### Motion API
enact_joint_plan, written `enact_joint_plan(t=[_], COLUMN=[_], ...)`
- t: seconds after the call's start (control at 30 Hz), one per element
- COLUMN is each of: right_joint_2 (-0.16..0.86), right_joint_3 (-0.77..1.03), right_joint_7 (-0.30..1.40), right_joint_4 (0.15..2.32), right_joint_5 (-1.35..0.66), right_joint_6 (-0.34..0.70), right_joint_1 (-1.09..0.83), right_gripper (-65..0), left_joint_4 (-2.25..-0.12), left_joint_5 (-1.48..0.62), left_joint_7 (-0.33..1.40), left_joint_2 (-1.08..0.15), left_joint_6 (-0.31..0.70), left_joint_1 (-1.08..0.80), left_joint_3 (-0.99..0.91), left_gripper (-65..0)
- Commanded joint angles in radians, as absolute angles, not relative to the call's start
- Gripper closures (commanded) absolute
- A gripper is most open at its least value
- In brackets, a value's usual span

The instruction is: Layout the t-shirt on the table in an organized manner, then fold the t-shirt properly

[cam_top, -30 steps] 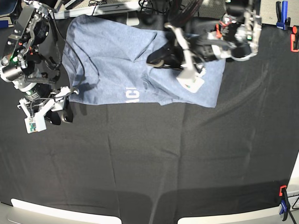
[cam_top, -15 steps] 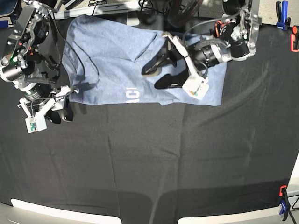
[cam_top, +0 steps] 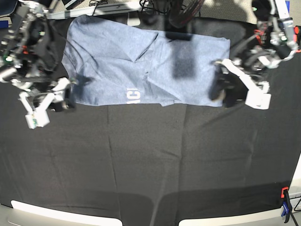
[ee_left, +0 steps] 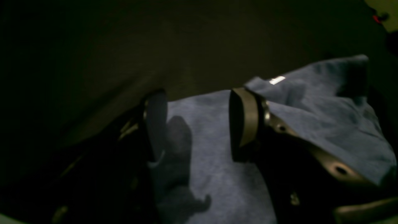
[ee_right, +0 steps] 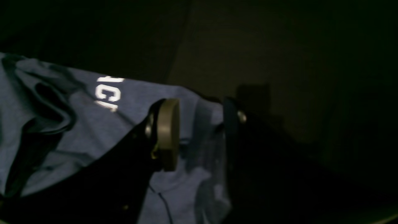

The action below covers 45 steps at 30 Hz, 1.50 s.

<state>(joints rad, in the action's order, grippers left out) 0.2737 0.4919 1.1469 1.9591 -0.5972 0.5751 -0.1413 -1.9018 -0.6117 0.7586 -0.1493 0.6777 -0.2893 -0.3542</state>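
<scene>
My left gripper (cam_top: 221,92) gapes empty at the t-shirt (cam_top: 141,61)'s end; its length runs toward my right gripper (cam_top: 63,94), apparently parted.

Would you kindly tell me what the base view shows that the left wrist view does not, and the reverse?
Only the base view shows the whole t-shirt spread at the far side of the table, its white lettering, the right claw at one end and a clamp. Only the left wrist view shows the left claw up close, its jaws apart with nothing between them. Both show blue shirt fabric on black cloth.
</scene>
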Motion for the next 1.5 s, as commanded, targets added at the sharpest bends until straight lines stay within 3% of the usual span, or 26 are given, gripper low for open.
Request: enact_joint_plan(t=[0.0,0.1,0.17,0.4,0.6,0.87,1.17,1.47], right_joint_2=[0.303,0.344,0.368,0.379,0.379,0.376,0.374,0.374], right_joint_3=[0.517,0.577,0.605,0.634,0.633,0.632,0.501,0.364], right_joint_7=[1.13,1.129,1.129,1.129,1.124,1.122,1.066,1.01], right_joint_4=[1.976,1.967,1.948,1.808,1.648,1.53,1.53,1.53], right_joint_5=[-0.618,-0.659,-0.683,-0.693,-0.78,-0.82,-0.806,-0.756], right_joint_6=[0.577,0.576,0.576,0.578,0.672,0.698,0.694,0.614], right_joint_1=[-0.145,-0.194,-0.236,-0.28,-0.28,-0.28,-0.28,-0.28], right_gripper=[-29.0,-42.0,-46.1,-46.0,-46.0,-46.0,-46.0,-46.0], left_joint_4=[-1.919,-1.918,-1.918,-1.918,-1.918,-1.918,-1.918,-1.918], left_joint_5=[-0.64,-0.64,-0.64,-0.639,-0.64,-0.64,-0.639,-0.639], left_joint_7=[0.731,0.731,0.728,0.705,0.705,0.705,0.706,0.706], left_joint_2=[-0.16,-0.174,-0.176,-0.175,-0.175,-0.175,-0.175,-0.175], left_joint_6=[0.683,0.685,0.685,0.685,0.685,0.685,0.685,0.685], left_joint_1=[-0.285,-0.285,-0.285,-0.285,-0.285,-0.285,-0.285,-0.285], left_joint_3=[-0.362,-0.364,-0.364,-0.364,-0.364,-0.364,-0.364,-0.364], left_gripper=[-29.6,-29.6,-29.6,-29.6,-29.6,-29.6,-29.6,-29.6])
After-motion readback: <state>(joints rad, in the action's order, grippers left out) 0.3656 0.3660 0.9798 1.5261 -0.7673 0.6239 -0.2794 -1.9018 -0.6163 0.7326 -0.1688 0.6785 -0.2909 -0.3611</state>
